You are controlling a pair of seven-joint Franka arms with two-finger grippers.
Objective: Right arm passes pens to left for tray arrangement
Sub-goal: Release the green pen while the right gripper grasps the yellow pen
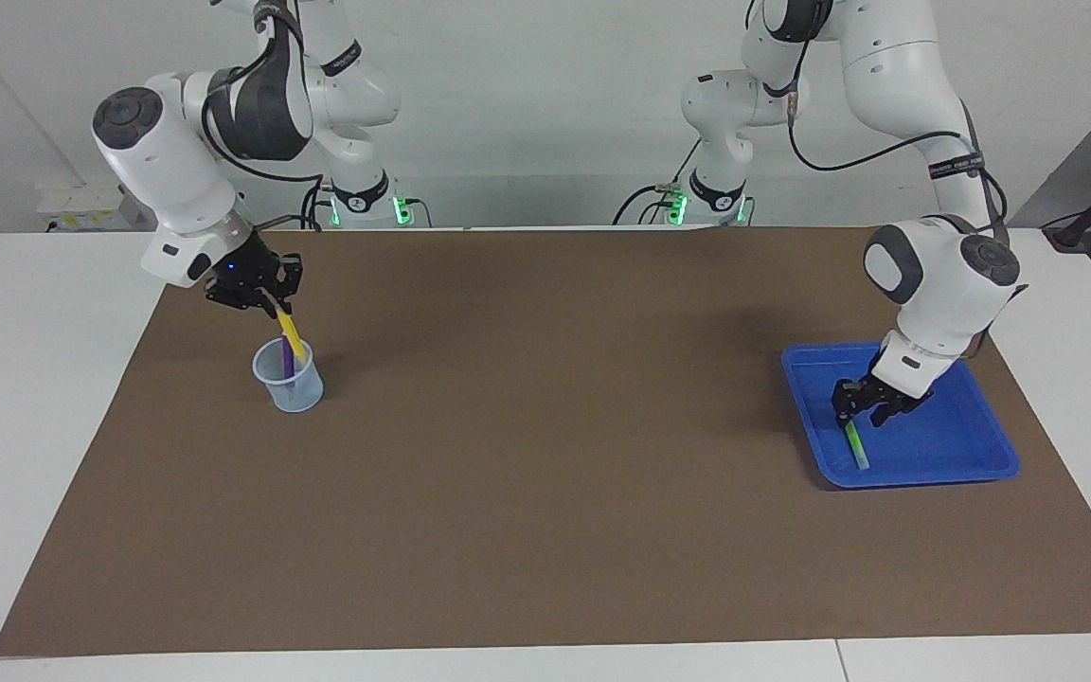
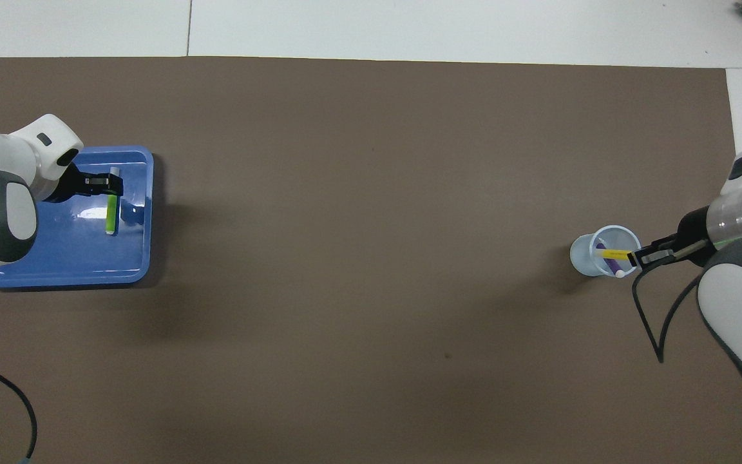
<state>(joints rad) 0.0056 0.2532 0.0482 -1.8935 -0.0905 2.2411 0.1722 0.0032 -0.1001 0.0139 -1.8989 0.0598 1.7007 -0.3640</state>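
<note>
Yellow pen (image 1: 291,333), slim, tilted, gripped at top by right end effector (image 1: 268,305) over clear cup (image 1: 289,377); purple pen (image 2: 610,260) inside. Green pen (image 1: 854,444) flat in blue tray (image 1: 962,445), left end effector (image 1: 864,409) just above, fingers apart. Brown mat (image 1: 545,455) covering worktop.

**Two white Frankas, quick look at the hardware**

Both arms are glossy white with dark grey round joint caps. The right arm (image 1: 187,180) has a silver wrist ring, a tiny green light and a loose black cable. The left arm (image 1: 924,123) has a black band with white lettering. Green lights glow at both bases. Grippers are black.
</note>
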